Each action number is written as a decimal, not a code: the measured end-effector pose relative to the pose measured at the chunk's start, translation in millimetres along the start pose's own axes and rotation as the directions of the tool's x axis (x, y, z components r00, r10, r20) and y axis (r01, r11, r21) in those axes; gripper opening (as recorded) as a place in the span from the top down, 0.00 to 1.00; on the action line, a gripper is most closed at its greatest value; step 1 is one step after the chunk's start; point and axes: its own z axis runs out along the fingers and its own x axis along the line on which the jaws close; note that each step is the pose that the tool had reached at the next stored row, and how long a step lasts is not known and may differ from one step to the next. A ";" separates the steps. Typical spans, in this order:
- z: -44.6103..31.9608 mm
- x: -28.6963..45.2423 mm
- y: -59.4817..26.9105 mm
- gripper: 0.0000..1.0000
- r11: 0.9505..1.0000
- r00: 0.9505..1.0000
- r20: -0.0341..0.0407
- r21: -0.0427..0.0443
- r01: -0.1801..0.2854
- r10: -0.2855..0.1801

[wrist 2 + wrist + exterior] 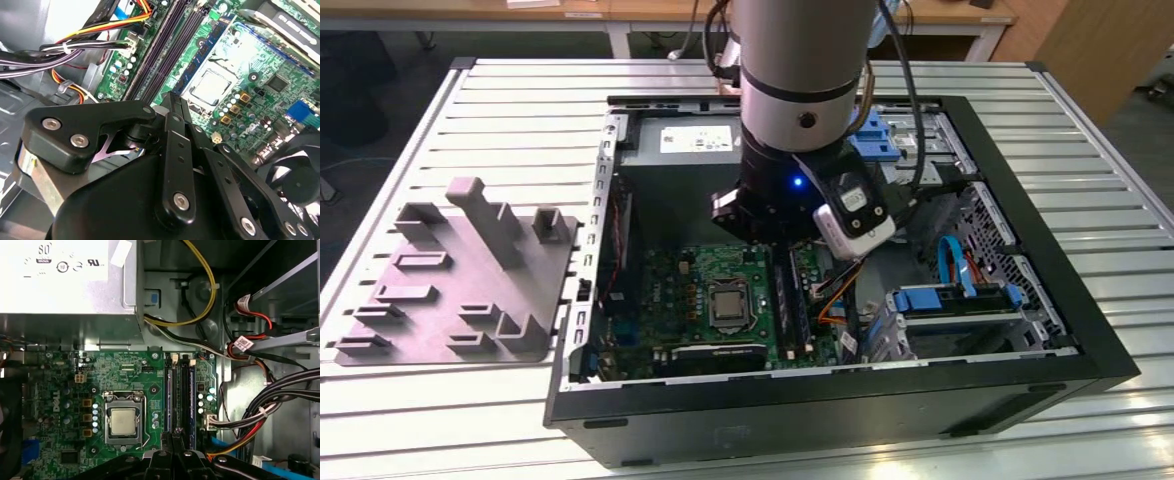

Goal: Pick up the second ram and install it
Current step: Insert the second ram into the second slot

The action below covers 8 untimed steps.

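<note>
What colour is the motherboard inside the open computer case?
The motherboard is green, clearest in the first wrist view.

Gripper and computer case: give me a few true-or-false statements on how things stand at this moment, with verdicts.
1. The gripper hangs inside the open computer case, above the motherboard. True.
2. A cooler covers the processor. False: the processor sits bare in its socket.
3. The grey fixture lies on the slatted table, at the exterior view's left of the case. True.
4. The gripper is over the grey fixture. False: it is by the memory slots on the motherboard.
</note>
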 end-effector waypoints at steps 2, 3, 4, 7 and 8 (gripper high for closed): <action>3.0 -0.4 -0.1 0.89 1.000 1.000 0.000 0.000 0.001 -0.001; 4.2 -0.7 -0.1 0.89 1.000 1.000 0.000 0.000 0.001 -0.001; 5.4 -1.0 -0.2 0.89 1.000 1.000 0.000 0.000 0.001 -0.001; 8.9 -1.5 -0.3 0.89 1.000 1.000 0.000 0.000 0.002 -0.002; 10.3 -1.6 -0.3 0.89 1.000 1.000 0.000 0.000 0.002 -0.002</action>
